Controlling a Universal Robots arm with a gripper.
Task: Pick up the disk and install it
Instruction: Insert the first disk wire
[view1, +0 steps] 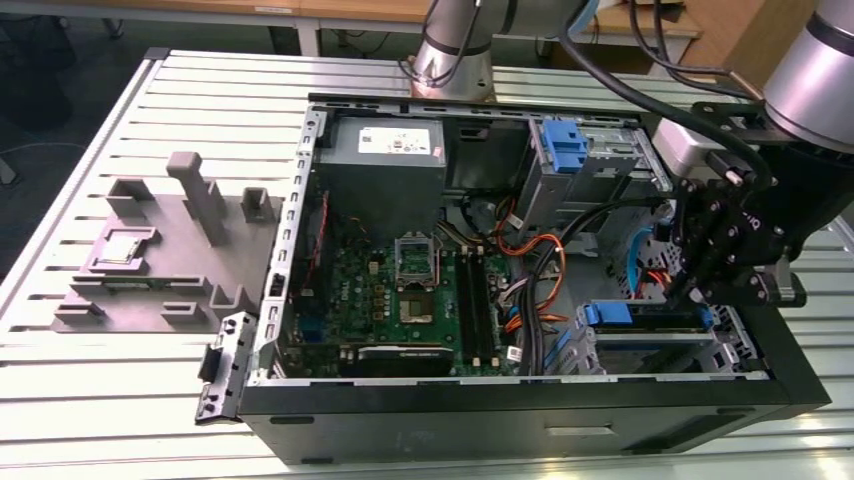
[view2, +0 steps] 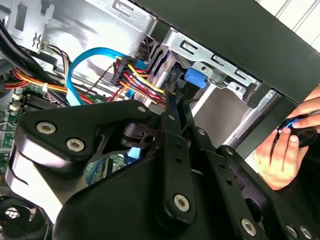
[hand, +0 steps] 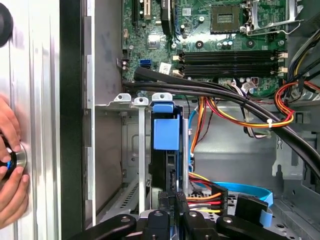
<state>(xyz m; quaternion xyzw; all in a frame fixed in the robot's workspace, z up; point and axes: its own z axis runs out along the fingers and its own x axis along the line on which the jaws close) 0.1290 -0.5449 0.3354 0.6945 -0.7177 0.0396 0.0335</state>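
So the PC case (view1: 534, 420) is lying open on the slatted desk (view1: 134, 400), and the gripper (view1: 703, 290) is down at the drive bay (view1: 667, 350), around 4 o'clock in the exterior view. The disk (hand: 165, 150) sits edge-up in the bay, slid in between the metal rails, its blue carrier tab (hand: 166, 132) poking out on the side toward the motherboard (hand: 220, 45). In the second wrist view you get another blue tab (view2: 194, 79), at the disk's other end, right past the tip of the black fingers (view2: 172, 107), which look pinched together with basically no gap, sitting on the edge of the disk. Can't really tell if they're actually clamping it or just pressed against it.

Cables all over the place: a red/yellow/black power bundle (view2: 140, 80) and a light blue data cable (view2: 87, 60) run right beside the disk, and thick black cables (hand: 225, 95) cross over the bay.

A person's hand (view2: 287, 150) is at the outer side of the case, by the black wall, fingers on a small round black thing. In the first wrist view the hand (hand: 10, 170) rests on the desk just beside the case wall.

Over at 9 o'clock in the exterior view there's a grey fixture (view1: 160, 250) on the desk, right beside the case. The power supply (view1: 384, 150) is up at 12 o'clock inside the case.
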